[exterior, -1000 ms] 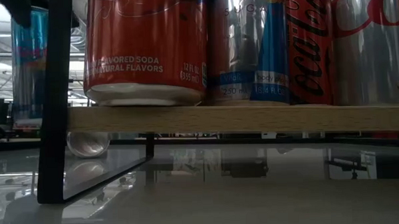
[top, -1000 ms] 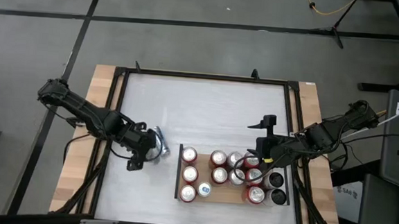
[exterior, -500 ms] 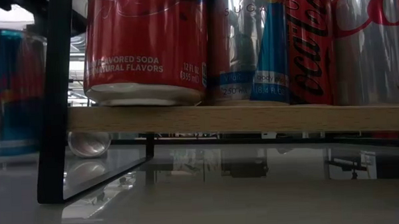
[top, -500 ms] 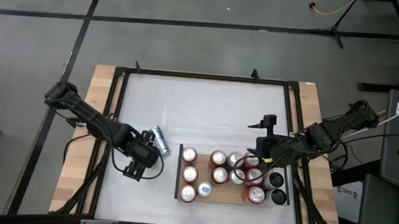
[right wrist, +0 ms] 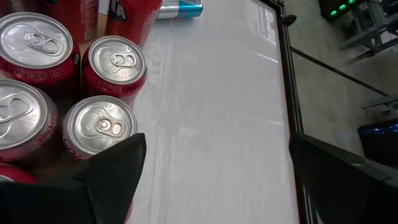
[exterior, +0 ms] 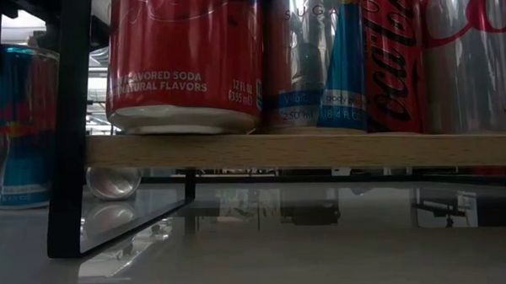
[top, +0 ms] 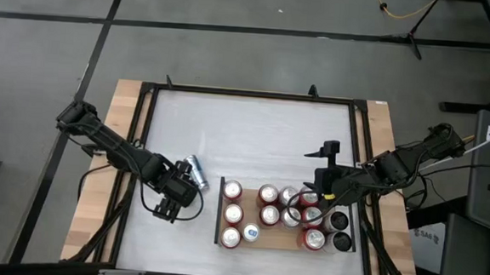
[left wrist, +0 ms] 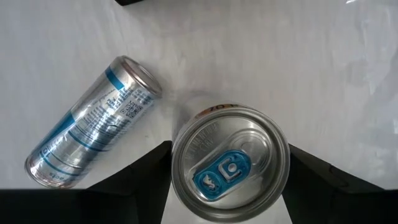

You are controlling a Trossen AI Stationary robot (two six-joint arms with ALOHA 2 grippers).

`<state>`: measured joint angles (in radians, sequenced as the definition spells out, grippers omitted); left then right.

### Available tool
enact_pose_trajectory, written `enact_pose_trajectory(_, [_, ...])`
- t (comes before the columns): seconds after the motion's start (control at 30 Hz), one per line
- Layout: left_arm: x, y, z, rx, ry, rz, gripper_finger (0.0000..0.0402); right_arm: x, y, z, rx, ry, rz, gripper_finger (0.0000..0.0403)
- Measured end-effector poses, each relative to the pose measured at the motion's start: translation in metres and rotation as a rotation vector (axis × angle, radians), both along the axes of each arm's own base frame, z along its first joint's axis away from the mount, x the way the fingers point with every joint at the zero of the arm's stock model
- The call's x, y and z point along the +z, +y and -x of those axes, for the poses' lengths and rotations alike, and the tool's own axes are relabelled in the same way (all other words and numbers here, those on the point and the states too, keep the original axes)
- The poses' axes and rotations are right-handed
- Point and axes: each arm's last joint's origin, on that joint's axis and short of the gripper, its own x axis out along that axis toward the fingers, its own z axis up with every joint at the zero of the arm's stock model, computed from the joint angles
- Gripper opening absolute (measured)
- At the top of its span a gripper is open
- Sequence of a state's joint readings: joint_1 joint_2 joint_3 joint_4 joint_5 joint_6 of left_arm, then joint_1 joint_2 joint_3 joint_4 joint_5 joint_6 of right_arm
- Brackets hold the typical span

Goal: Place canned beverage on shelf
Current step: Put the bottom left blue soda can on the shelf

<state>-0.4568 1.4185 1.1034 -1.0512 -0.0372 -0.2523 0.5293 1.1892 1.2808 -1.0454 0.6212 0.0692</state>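
Silver-topped slim blue can (left wrist: 230, 163) stands upright on the glossy white tabletop (top: 253, 138), pinched by the left gripper (top: 173, 203) just left of the light wooden shelf (exterior: 304, 150) (crowded with red cans). Right gripper (top: 326, 183) hovers spread above the shelf's right part.

Glossy metal cans (exterior: 183, 60) stand on the matt, light wooden shelf (exterior: 304, 150) with black metal rails (exterior: 69, 123); the white tabletop (top: 253, 138) looks smooth and reflective.
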Motion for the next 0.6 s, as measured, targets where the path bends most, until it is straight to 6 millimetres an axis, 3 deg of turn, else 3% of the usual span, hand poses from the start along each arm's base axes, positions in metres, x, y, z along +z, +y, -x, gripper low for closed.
enact_pose_trajectory(0.6, [-0.0004,-0.0004,0.0005,-0.003,0.012,0.018,0.0249,0.0000,0.0000,0.0000,0.000,0.000,0.000,0.0386])
